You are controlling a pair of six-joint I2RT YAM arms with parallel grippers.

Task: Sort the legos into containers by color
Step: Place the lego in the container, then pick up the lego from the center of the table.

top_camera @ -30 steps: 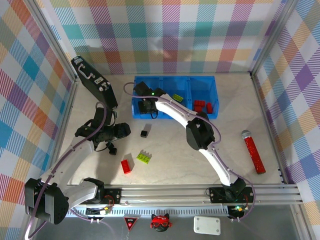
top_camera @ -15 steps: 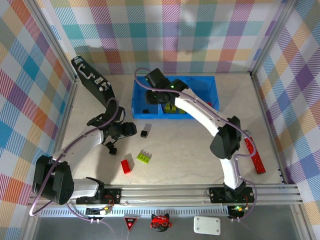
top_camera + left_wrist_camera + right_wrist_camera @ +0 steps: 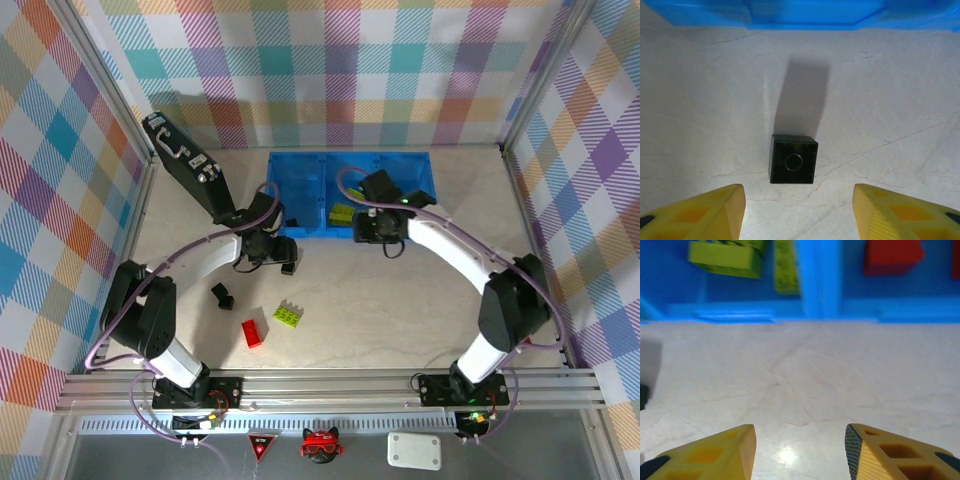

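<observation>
A tiny black lego [image 3: 793, 160] lies on the table just ahead of my open left gripper [image 3: 799, 215], clear of both fingertips. From above, this gripper [image 3: 278, 255] hovers by that lego [image 3: 289, 267] in front of the blue containers [image 3: 300, 232]. My right gripper [image 3: 800, 452] is open and empty over bare table just short of the tray's front wall [image 3: 820, 310]. Beyond the wall lie lime green legos [image 3: 727, 257] in the middle compartment and a red lego [image 3: 890, 255] to the right. On the table lie another black lego [image 3: 221, 295], a red one [image 3: 253, 332] and a green one [image 3: 289, 314].
A black case with silver latches [image 3: 185, 165] leans at the back left, close behind my left arm. Checked walls close in the table on three sides. My right arm [image 3: 470, 260] arcs across the right half of the table.
My left gripper swung right and toward the tray, ending over the black lego there. My right gripper drew back out of the tray's left end to the table before the middle compartment.
</observation>
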